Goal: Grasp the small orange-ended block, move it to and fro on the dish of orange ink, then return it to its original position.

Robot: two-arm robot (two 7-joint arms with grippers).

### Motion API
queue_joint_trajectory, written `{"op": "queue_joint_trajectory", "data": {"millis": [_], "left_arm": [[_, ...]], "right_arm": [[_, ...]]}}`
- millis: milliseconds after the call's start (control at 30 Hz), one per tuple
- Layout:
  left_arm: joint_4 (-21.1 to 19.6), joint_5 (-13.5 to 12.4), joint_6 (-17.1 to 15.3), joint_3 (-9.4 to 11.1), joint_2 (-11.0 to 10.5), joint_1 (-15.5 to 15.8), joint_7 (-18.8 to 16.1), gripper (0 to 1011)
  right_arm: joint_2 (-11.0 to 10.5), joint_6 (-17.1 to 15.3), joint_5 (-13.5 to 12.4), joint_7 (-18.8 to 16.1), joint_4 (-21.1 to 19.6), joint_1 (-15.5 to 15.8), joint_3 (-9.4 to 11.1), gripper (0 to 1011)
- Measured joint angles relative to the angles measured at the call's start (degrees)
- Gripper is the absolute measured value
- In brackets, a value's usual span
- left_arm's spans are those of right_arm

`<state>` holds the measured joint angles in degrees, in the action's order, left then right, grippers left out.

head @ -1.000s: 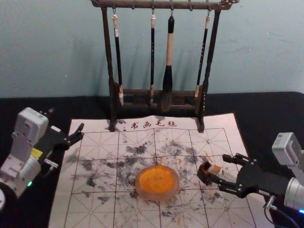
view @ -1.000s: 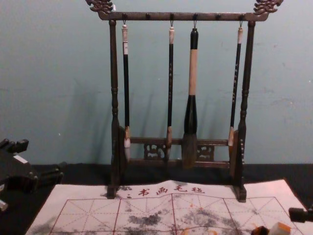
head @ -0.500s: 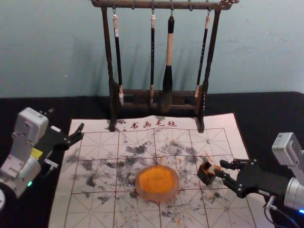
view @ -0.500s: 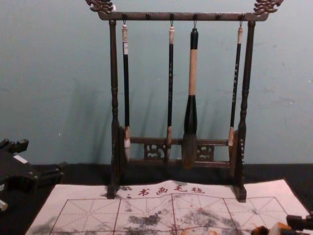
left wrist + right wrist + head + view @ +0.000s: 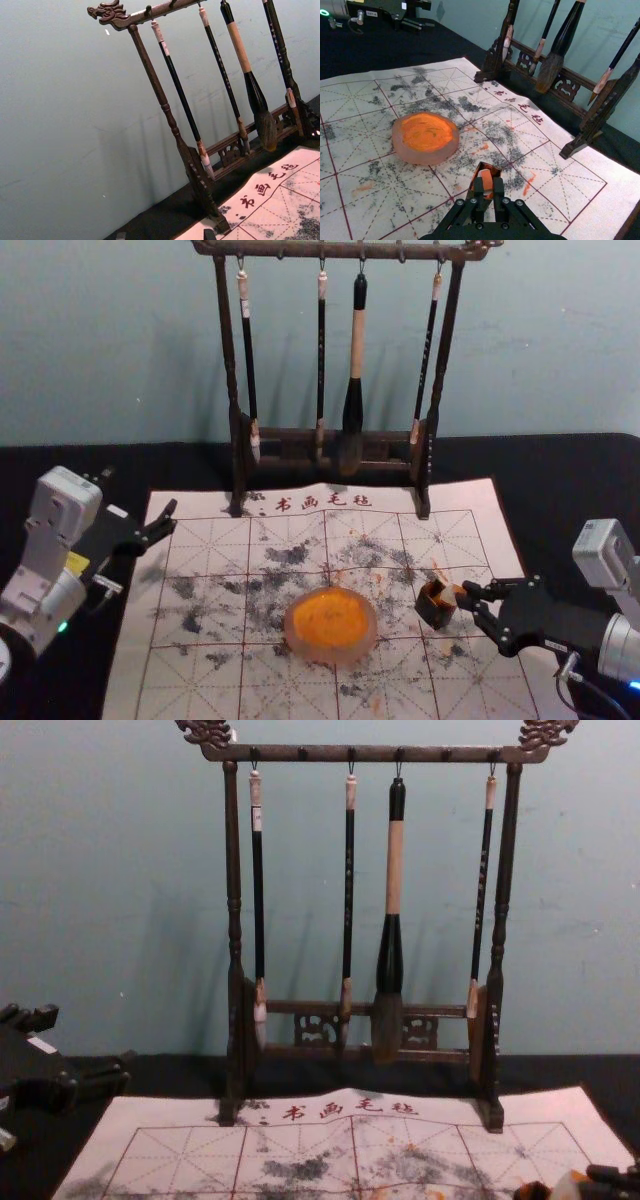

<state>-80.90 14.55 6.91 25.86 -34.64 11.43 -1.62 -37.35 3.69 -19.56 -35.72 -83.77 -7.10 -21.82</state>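
The left gripper (image 5: 140, 492) is parked at the middle left of the head view, angled toward the upper right, its fingers spread wide. Its pale wrist camera (image 5: 68, 502) sits above the forearm (a small green light glows lower down, rather cheerfully). The right gripper (image 5: 467, 598) is at work in the lower right of the head view, reaching in from the right edge and pointing left. Its two black fingers (image 5: 498, 192) lie nearly parallel, the gripper shut. A dark cable (image 5: 567, 676) loops below the right wrist.
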Motion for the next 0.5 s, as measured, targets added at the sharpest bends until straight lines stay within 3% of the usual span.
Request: {"op": "queue_joint_trajectory", "data": {"millis": [500], "left_arm": [[0.0,0.0,0.0,0.0,0.0,0.0,0.0,1001]], "right_arm": [[0.0,0.2,0.0,0.2,-0.2,0.2,0.1,82]]}}
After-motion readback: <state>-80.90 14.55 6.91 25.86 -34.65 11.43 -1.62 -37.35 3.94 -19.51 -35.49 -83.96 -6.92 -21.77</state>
